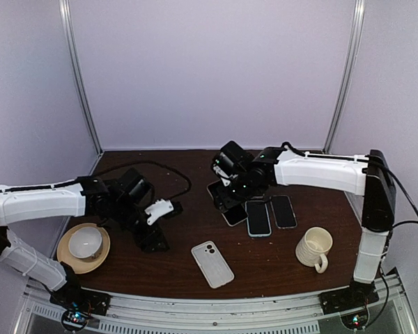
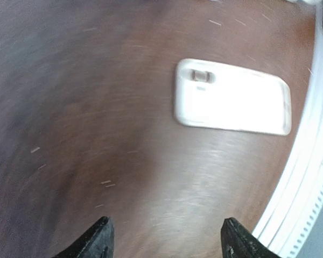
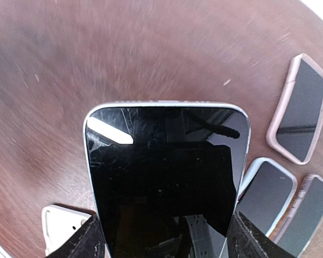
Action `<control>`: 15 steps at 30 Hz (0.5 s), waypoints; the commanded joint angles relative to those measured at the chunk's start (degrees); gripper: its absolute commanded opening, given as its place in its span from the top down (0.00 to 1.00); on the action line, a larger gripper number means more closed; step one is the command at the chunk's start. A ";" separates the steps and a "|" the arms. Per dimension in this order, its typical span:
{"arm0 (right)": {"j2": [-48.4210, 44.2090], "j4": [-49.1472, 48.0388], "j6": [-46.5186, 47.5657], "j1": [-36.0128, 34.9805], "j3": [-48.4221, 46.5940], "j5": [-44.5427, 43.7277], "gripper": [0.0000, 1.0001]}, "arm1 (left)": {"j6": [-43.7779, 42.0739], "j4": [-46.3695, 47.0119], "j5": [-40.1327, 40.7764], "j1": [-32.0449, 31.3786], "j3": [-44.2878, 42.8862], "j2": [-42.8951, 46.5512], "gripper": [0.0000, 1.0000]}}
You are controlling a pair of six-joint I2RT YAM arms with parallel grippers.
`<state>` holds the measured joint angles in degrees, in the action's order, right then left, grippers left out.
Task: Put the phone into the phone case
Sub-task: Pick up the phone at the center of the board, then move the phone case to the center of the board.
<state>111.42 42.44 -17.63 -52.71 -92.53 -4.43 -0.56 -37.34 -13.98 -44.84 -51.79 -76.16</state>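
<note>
My right gripper is shut on the phone, a black-screened handset with a silver rim, one finger on each long edge. In the top view this gripper holds the phone above the middle of the brown table. The white phone case lies flat near the front edge, camera cutout up. It also shows in the left wrist view as the phone case, ahead of my open left gripper, which holds nothing. That left gripper hovers to the left of the case.
Three other phones lie side by side under the right arm, one in a pink case. A ribbed beige mug stands front right. A white cup on a tan saucer sits front left. The table's front rail is close.
</note>
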 commanded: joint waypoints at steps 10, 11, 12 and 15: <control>-21.68 -11.61 -3.52 0.10 19.34 -10.77 0.72 | -9.26 -0.89 13.10 -21.95 -11.08 -22.92 0.60; -22.62 -11.32 -3.62 0.25 20.19 -11.25 0.71 | -9.48 -0.66 12.99 -22.46 -11.67 -24.18 0.61; -23.59 -11.11 -3.72 0.31 21.00 -11.72 0.71 | -9.61 -0.50 13.04 -22.86 -12.19 -25.49 0.62; -26.22 -10.62 -3.65 0.49 22.92 -12.72 0.71 | -8.87 -0.32 16.20 -22.92 -13.67 -28.70 0.68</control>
<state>89.43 34.13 -20.21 -52.62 -71.20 -12.95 -8.88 -37.56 -2.11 -67.20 -62.87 -101.89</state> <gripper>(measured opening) 0.733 0.348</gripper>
